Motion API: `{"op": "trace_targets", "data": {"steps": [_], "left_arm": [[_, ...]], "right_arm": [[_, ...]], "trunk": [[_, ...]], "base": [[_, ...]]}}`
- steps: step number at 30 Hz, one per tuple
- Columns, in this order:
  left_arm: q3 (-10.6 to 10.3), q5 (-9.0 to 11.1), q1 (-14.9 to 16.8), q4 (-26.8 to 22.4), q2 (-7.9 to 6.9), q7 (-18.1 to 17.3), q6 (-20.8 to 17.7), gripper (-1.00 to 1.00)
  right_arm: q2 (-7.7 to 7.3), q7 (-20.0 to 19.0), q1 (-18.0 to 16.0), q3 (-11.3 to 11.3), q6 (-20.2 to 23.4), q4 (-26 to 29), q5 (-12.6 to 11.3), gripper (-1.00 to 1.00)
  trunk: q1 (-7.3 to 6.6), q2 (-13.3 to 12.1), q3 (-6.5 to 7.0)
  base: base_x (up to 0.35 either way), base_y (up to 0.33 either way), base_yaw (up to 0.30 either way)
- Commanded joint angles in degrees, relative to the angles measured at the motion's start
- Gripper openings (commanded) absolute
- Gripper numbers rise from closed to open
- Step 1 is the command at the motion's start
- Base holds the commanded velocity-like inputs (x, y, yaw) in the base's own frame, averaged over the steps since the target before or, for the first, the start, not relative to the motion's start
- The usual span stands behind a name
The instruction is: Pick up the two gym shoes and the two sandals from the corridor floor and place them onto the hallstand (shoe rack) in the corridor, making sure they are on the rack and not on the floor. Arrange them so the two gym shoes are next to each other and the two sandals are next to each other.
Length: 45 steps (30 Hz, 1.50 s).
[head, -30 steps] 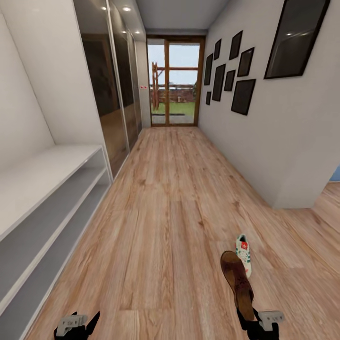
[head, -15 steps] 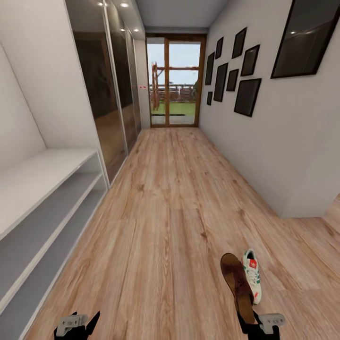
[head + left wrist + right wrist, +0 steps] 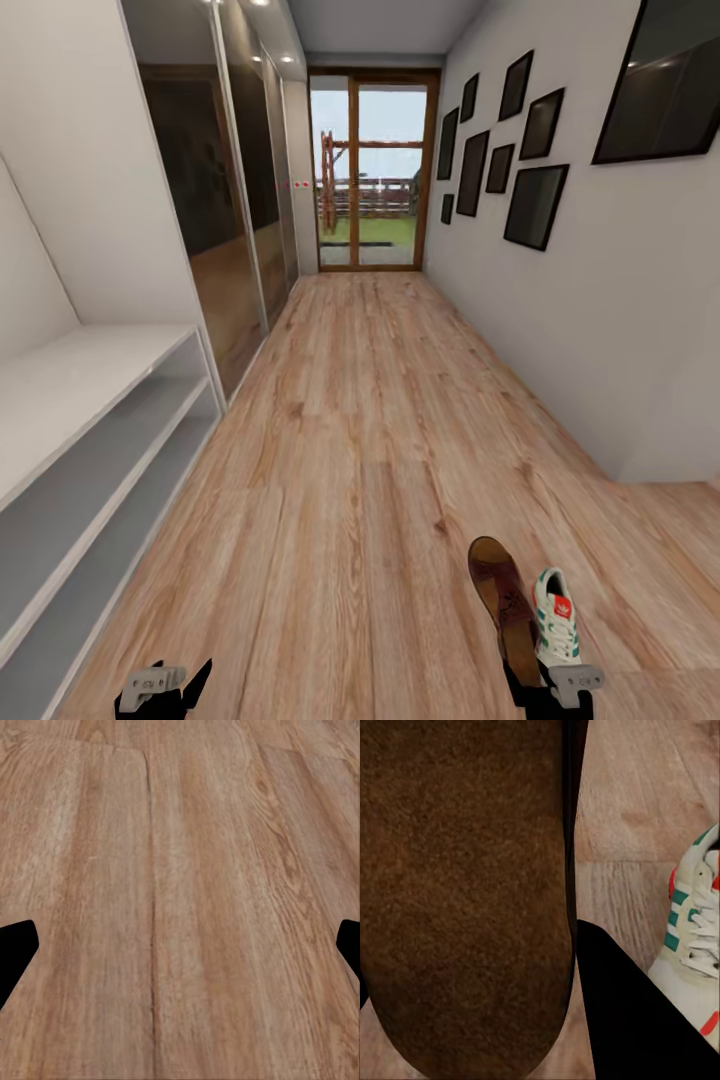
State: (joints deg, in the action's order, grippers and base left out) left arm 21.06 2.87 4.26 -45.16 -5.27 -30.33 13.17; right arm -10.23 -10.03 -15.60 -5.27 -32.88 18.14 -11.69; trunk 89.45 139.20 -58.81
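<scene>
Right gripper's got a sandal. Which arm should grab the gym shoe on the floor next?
Left, probably. The left gripper is open and empty over bare corridor floor, while the right gripper is shut on the sandal. The gym shoe lies on the robot's right, though, so the left arm must cross over.

sandal (image 3: 503, 600) left of gym shoe (image 3: 556, 630), floor (image 3: 340, 480)

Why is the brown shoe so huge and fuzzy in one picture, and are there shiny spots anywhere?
Right wrist view: the sandal sits right against the camera in the right claw, so it looks huge and soft. Head view: ceiling lights glare on the dark wardrobe doors, and the walls lean outward from the wide lens.
</scene>
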Motion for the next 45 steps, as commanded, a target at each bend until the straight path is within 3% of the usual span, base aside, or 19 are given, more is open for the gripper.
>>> {"op": "trace_targets", "data": {"steps": [1, 33, 45], "left_arm": [[0.12, 0.3, 0.04, 0.07, 0.01, -0.42, 0.01, 1.0], [0.12, 0.32, 0.04, 0.07, 0.09, -0.43, 0.01, 1.0], [0.12, 0.35, 0.04, 0.07, 0.12, -0.43, 0.01, 1.0]], "right_arm": [[-0.09, -0.26, -0.04, -0.39, -0.15, -0.04, -0.85, -1.0], [-0.05, -0.31, -0.04, -0.44, -0.15, -0.12, -0.81, -1.0], [-0.05, -0.26, -0.04, -0.44, -0.15, -0.12, -0.87, -1.0]], "trunk": [[0.02, 0.02, -0.05], [0.02, 0.02, -0.05], [0.02, 0.02, -0.05]], "base": [[0.329, 0.124, 0.0], [0.323, 0.149, -0.002], [0.323, 0.148, -0.22]]}}
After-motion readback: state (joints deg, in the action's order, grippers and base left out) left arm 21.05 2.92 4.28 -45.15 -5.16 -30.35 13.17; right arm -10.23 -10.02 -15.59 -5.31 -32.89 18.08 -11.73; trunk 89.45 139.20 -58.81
